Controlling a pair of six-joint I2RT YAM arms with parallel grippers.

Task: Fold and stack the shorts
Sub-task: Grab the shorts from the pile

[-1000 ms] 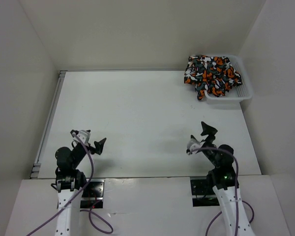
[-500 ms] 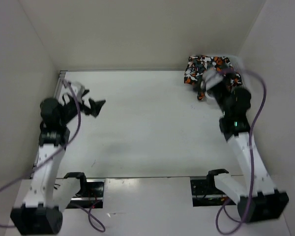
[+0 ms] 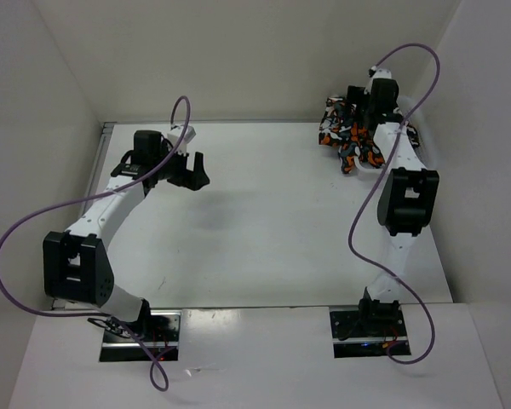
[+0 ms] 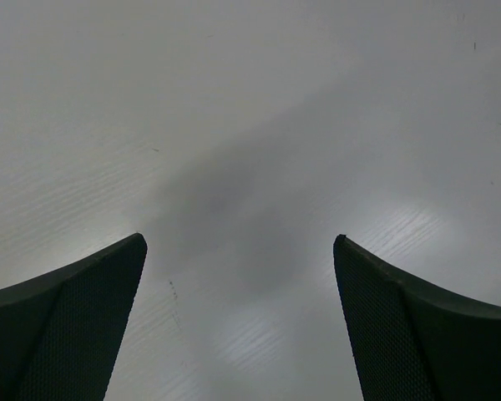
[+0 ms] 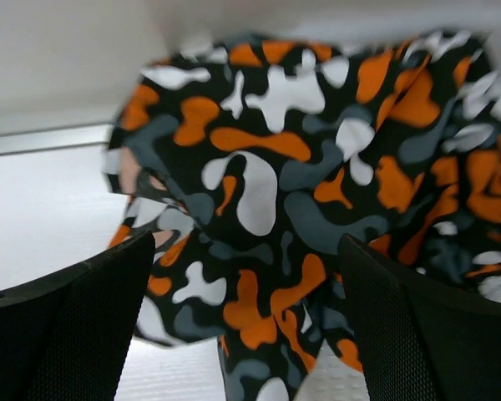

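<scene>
Shorts [image 3: 351, 141] sit crumpled in the far right corner of the counter [image 3: 264, 230]. Right fingers [image 5: 67, 317] hang spread wide just over them, left fingers [image 4: 67, 326] spread too, above the counter's far left.

wide-spread left pincer [image 4: 240, 317] fingers [image 4: 67, 326] over bare white table [image 4: 250, 100]

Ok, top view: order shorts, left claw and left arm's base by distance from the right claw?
1. shorts, at the right claw, far right corner.
2. left claw, across the table, left side.
3. left arm's base, near left edge.
</scene>
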